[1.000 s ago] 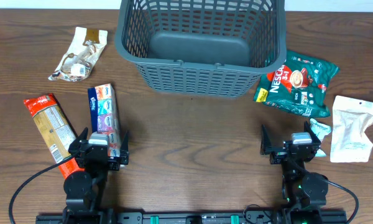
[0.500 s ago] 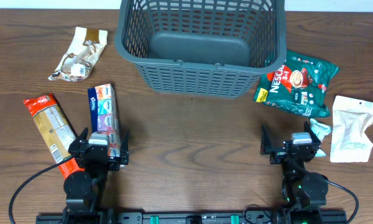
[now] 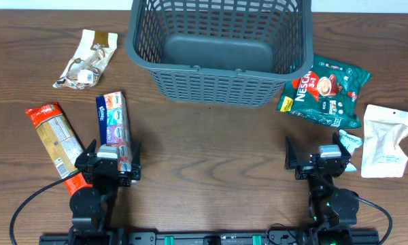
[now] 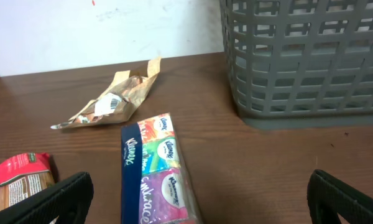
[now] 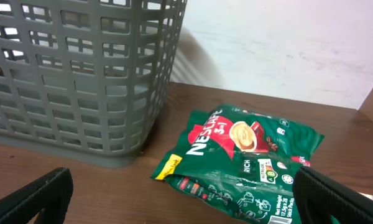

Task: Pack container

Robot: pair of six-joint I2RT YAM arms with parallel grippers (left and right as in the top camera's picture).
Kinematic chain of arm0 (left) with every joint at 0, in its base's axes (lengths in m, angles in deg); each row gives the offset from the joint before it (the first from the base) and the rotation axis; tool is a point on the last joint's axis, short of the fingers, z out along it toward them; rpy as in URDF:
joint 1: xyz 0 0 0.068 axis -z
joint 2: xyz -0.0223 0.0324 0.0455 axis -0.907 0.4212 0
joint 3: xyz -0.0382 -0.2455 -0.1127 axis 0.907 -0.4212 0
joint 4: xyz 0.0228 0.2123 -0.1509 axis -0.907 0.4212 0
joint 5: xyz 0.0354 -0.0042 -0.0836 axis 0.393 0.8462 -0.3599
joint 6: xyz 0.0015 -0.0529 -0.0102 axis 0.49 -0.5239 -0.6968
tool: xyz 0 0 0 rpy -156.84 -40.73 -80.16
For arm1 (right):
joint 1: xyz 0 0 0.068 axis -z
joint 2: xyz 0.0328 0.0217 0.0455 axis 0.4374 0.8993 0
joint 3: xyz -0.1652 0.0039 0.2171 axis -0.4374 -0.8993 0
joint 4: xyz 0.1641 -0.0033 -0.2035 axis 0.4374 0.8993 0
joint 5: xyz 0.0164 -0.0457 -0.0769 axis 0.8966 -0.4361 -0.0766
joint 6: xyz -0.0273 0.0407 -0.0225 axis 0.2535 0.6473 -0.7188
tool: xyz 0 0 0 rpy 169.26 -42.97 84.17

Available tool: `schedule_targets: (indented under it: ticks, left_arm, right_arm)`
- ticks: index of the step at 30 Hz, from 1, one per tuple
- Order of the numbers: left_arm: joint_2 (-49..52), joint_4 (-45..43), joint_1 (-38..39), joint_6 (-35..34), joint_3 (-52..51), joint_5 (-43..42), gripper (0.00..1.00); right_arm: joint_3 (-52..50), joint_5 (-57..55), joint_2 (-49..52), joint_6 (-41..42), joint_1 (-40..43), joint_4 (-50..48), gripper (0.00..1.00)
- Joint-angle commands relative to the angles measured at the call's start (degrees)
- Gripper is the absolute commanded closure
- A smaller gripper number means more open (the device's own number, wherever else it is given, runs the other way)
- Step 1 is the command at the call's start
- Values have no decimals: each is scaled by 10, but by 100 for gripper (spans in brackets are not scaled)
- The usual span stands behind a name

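The dark grey slotted container (image 3: 149, 64) stands at the table's far middle, with nothing in it; it also shows in the left wrist view (image 4: 298, 62) and the right wrist view (image 5: 81, 81). My left gripper (image 3: 109, 165) is open and empty at the near left, over the near end of a Kleenex tissue pack (image 3: 113, 122) (image 4: 158, 171). My right gripper (image 3: 318, 162) is open and empty at the near right, short of a green Nescafe packet (image 3: 324, 92) (image 5: 248, 165).
A red-ended snack packet (image 3: 56, 146) (image 4: 15, 183) lies at the left. A crumpled tan packet (image 3: 87, 60) (image 4: 115, 99) lies at the far left. A white pouch (image 3: 387, 139) and a small pale blue sachet (image 3: 350, 141) lie at the right.
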Motion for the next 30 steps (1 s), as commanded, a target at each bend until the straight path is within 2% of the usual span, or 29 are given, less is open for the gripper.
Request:
schedule_targets:
  ticks: [1, 26, 30]
  left_arm:
    - [2, 17, 3, -3, -8, 0, 1]
    - [2, 15, 3, -3, -8, 0, 1]
    - [6, 12, 3, -9, -8, 0, 1]
  right_arm:
    - [-2, -6, -4, 11, -5, 2, 1]
    - [-2, -14, -3, 11, -4, 4, 1]
    - [-2, -16, 14, 93, -4, 0, 1]
